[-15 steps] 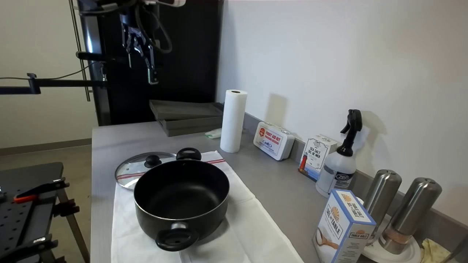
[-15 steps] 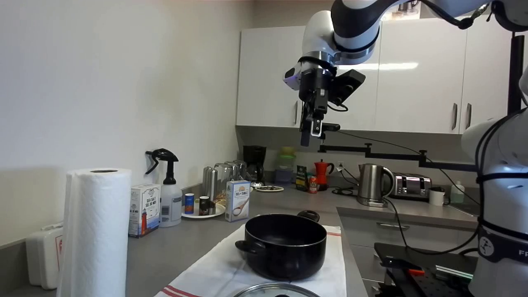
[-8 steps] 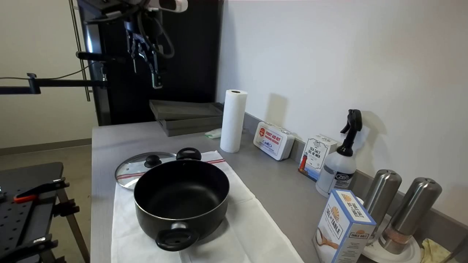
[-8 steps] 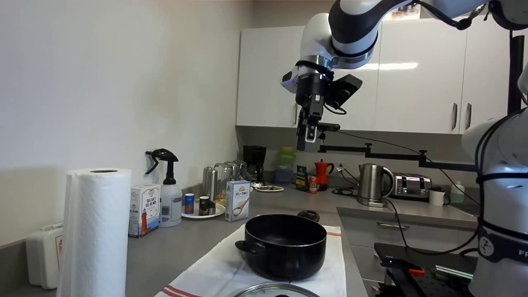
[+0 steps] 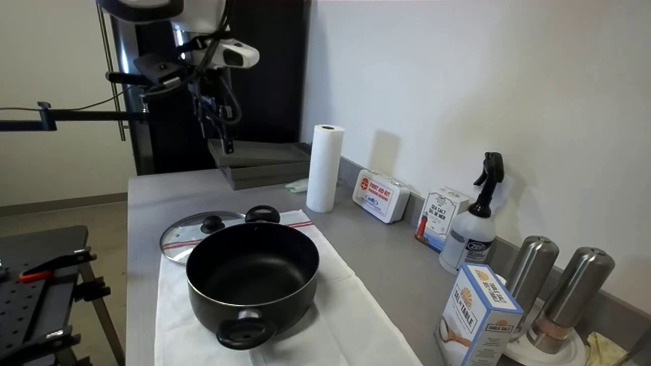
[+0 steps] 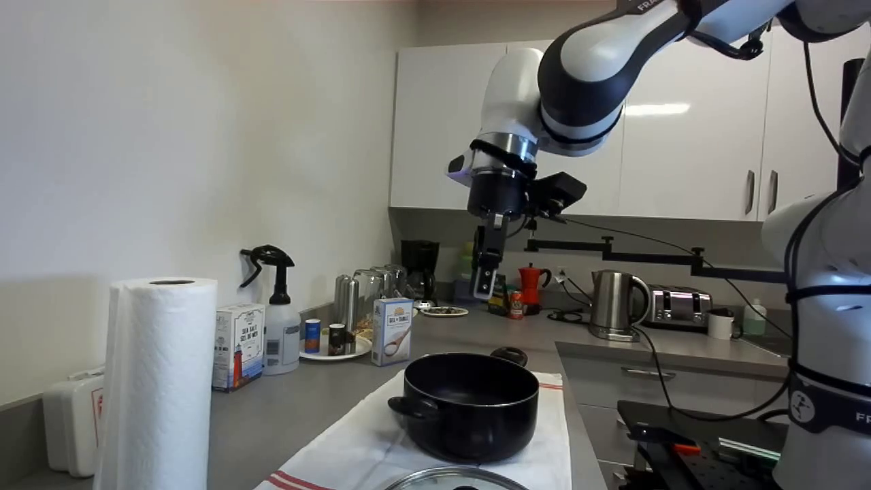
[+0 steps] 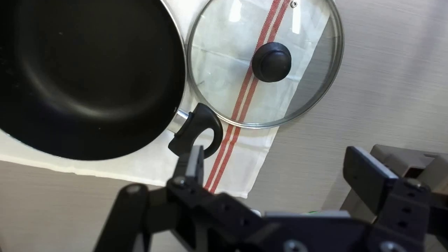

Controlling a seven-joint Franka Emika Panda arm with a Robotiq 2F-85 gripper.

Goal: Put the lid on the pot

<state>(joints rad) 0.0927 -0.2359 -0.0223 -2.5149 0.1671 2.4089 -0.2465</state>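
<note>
Gripper [image 7: 274, 155]: pointing down, jaws spread wide apart. In both exterior views it hangs above the level of the counter [image 5: 402, 274], well apart from the lid [image 7: 266, 92].

Fingers [image 7: 367, 175]: in the lower part of the wrist view, one to each side, with a broad gap between the tips.

Knob [image 7: 272, 62]: black, at the centre of the lid, facing up. In the wrist view it lies higher in the frame than the fingertips and, across the width, between them.

Lid position: flat, just beside the pot [image 7: 92, 75] and off it; part lies on the cloth [image 5: 346, 315], part extends over the bare counter.

Lid build: clear glass with a thin metal rim; the red stripes of the cloth show through.

Pot position: upright on the cloth, left of the lid in the wrist view, dark interior exposed.

Handle [image 7: 189, 136]: black loop on the side of the pot, at the rim of the lid; whether the two touch cannot be determined. One finger overlaps its lower edge in the wrist view.

Paper roll [image 5: 325, 168]: white, upright on the counter, near the cloth.

Stacked trays [image 5: 264, 175]: grey, at the end of the counter.

Wall [image 5: 457, 91]: first-aid kit [image 5: 380, 195], sea salt box [image 5: 440, 218] and spray bottle [image 5: 465, 239] line its foot.
</note>
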